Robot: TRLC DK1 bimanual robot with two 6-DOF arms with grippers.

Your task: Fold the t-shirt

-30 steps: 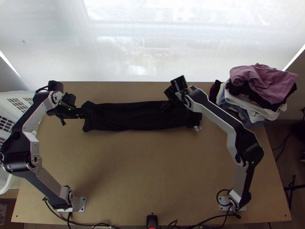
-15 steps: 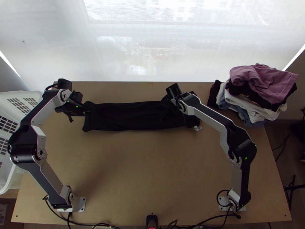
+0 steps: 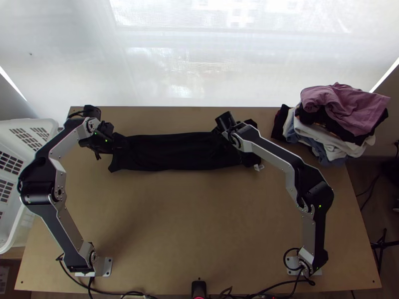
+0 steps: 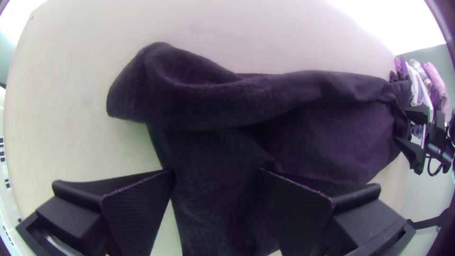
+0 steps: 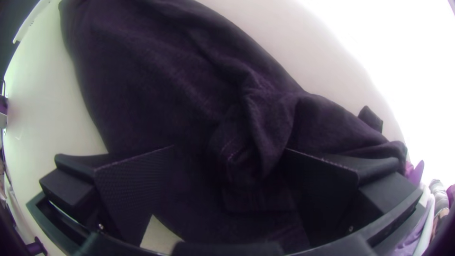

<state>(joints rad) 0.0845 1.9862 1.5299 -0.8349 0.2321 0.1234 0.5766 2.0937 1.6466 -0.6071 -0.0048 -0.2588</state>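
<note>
A black t-shirt lies as a long narrow strip across the table's far half, its right end bunched beside a white tag. At the strip's left end is my left gripper; in the left wrist view this gripper is open above the cloth, fingers wide apart. My right gripper is over the right part of the shirt. The right wrist view has this gripper open, a raised, wrinkled fold of the shirt between its spread fingers.
A pile of folded clothes stands at the table's far right corner, a pink one on top. A white plastic basket is beyond the left edge. Cables run along the near edge of the table.
The left gripper has moved right, further over the shirt's left end. The right arm has shifted a little left and nearer the table's near edge. The shirt lies much as before.
</note>
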